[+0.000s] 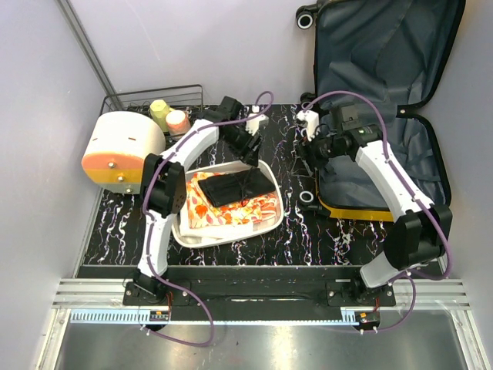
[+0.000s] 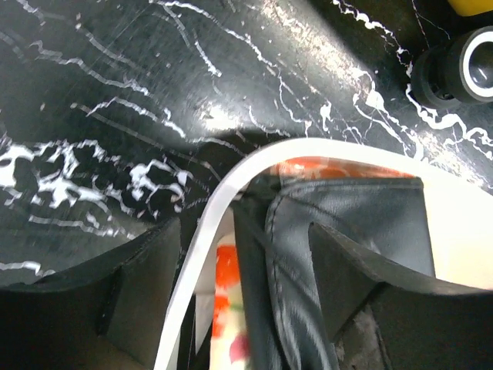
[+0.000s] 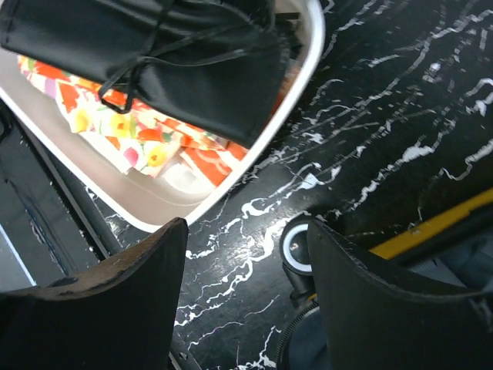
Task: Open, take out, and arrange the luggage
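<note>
Top external view: luggage [image 1: 385, 77], a large yellow hard-shell suitcase, lies open right of white rectangular plastic tray [image 1: 223, 235]. Dark grey fabric lining bared, lid raised behind, yellow showing only along near edge, black wheel [image 3: 296, 247] toward tray.

Step, as I judge it: settling flat black fabric pouch [image 1: 235, 187] in tray, on orange floral cloth [image 1: 208, 212].

My left pincer [image 1: 252, 158] stands apart, astride tray's far rim and pouch edge. Keep outer finger off rim, else tray may drag across black marbled bench [image 1: 293, 223].

My right pincer [image 3: 246, 231] is apart, empty, between tray and luggage.
</note>
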Controlling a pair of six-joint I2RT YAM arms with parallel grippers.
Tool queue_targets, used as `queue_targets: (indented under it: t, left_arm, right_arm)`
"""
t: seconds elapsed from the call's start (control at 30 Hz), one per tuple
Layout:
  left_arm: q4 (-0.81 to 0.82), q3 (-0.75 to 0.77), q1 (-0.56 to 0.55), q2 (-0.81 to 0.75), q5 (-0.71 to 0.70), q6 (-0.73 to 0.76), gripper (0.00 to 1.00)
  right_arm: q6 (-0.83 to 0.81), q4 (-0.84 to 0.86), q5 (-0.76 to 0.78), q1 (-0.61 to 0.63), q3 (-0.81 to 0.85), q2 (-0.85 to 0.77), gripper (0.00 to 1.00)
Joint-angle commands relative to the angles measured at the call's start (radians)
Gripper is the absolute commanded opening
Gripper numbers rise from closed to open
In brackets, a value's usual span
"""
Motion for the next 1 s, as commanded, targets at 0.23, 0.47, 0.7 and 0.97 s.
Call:
queue_targets:
  t: [0.23, 0.47, 0.7, 0.97]
  left_arm:
    - [0.098, -0.003, -0.090, 0.085, -0.018, 0.088, 0.46]
    - [0.041, -0.190, -0.094, -0.065, -0.038, 0.209, 0.02]
    - [0.035, -0.416, -0.093, -0.241, -0.040, 0.339, 0.00]
    - [-0.088, -0.290, -0.033, -0.199, 0.008, 0.587, 0.00]
  right_arm:
    - [0.034, 0.012, 0.042, -0.050, -0.012, -0.072, 0.72]
    - [0.016, 0.012, 0.041, -0.058, -0.014, -0.064, 0.72]
    - [0.022, 0.024, 0.027, -0.058, 0.004, -0.033, 0.72]
    - [0.054, 0.023, -0.002, -0.060, 0.035, 0.019, 0.72]
